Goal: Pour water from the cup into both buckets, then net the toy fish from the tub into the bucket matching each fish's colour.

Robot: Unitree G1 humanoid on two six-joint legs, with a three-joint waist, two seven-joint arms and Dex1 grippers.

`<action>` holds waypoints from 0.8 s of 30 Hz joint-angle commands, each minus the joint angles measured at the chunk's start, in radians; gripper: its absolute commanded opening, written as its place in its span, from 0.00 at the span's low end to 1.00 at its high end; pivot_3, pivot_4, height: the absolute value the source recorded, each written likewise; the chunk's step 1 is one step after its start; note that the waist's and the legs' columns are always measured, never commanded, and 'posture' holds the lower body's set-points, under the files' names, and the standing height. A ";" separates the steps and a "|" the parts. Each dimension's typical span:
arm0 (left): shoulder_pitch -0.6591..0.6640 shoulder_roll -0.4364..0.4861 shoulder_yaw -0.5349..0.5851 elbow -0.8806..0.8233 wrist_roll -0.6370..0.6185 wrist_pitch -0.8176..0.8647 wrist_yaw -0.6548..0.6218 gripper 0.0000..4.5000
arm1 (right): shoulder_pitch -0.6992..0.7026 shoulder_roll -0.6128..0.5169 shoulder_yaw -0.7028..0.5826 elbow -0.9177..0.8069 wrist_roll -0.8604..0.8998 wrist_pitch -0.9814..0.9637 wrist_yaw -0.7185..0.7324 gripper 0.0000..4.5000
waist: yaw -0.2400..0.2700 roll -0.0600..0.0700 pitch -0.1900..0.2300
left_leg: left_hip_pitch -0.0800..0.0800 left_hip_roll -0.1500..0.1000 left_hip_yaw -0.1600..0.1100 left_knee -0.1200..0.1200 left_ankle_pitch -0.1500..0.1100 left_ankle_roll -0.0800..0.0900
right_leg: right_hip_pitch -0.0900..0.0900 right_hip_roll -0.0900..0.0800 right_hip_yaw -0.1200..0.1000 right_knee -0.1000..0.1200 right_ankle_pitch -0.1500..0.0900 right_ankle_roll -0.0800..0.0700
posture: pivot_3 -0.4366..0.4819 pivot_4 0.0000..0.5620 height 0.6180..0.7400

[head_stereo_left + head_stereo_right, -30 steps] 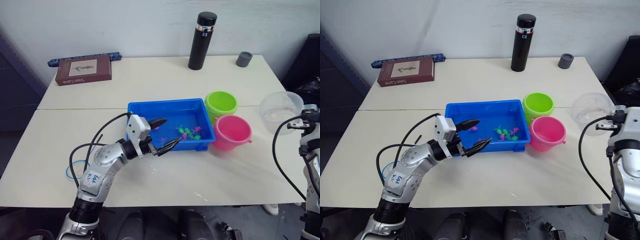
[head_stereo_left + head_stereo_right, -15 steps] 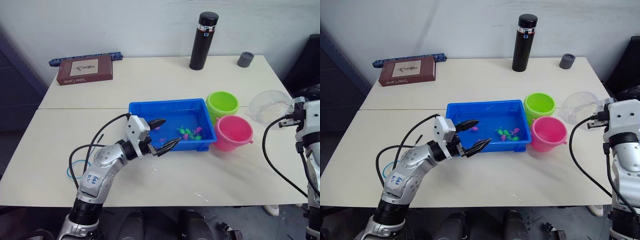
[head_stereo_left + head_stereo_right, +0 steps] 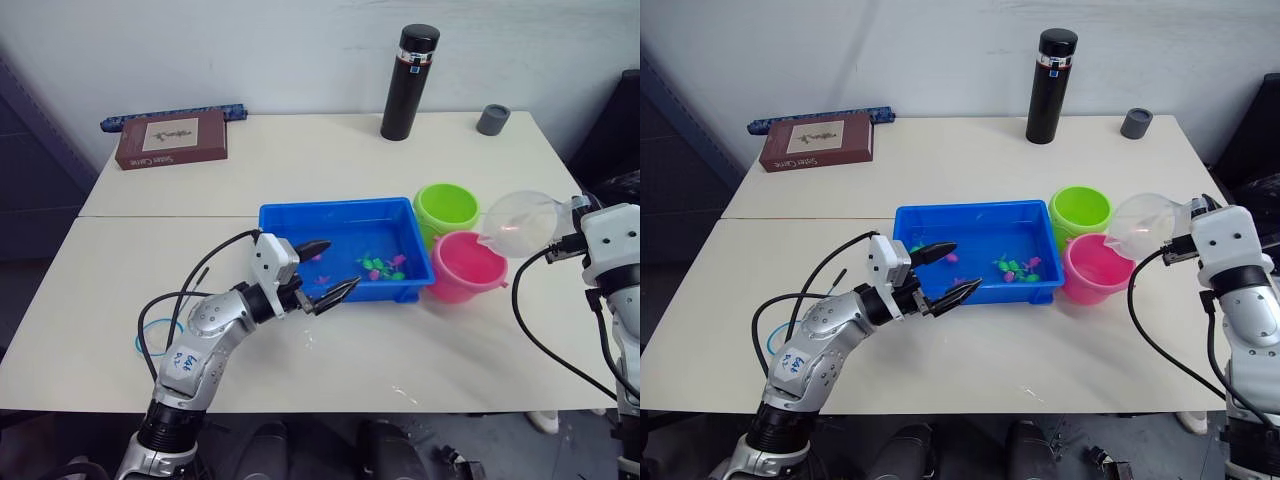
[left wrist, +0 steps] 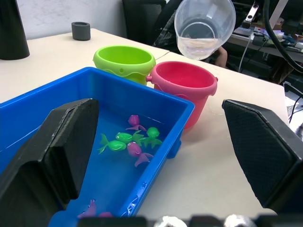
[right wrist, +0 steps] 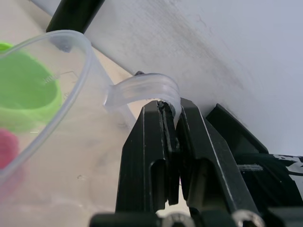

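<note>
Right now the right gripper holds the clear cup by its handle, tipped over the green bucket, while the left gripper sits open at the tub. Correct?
Not quite. The right gripper does clamp the clear cup by its handle, but the cup tips over the pink bucket, not the green bucket; the right eye view shows this. The left gripper is open at the tub.

A pale cream desk (image 3: pixel 330 160) stands against a plain white wall (image 3: pixel 250 45), with a seam running across its top. A dark panel (image 3: pixel 25 150) stands beyond its left end. In the left wrist view, a black chair (image 4: pixel 142 19) and dark cluttered equipment (image 4: pixel 265 38) stand beyond the desk's edge.
</note>
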 commanded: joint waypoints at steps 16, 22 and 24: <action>0.006 -0.002 0.007 -0.051 -0.001 -0.017 0.005 1.00 | -0.020 -0.072 -0.020 0.066 -0.105 -0.197 -0.026 0.01 | 0.000 0.000 0.000 | 0.000 0.000 0.001 0.001 0.000 0.000 | 0.000 0.000 0.001 0.001 0.000 0.000 | 0.48 0.27 1.00; 0.009 -0.002 0.006 -0.055 -0.002 -0.015 0.008 1.00 | -0.025 -0.081 -0.014 0.096 -0.131 -0.247 -0.026 0.01 | 0.000 0.000 0.000 | 0.000 0.000 0.001 0.001 0.000 0.000 | 0.000 0.000 0.001 0.001 0.000 0.001 | 0.48 0.27 1.00; 0.010 -0.002 0.006 -0.057 -0.002 -0.015 0.010 1.00 | -0.026 -0.084 -0.013 0.106 -0.140 -0.265 -0.025 0.01 | -0.001 0.000 0.000 | 0.000 0.000 0.001 0.001 0.000 -0.001 | 0.000 0.000 0.001 0.001 0.000 0.001 | 0.48 0.27 1.00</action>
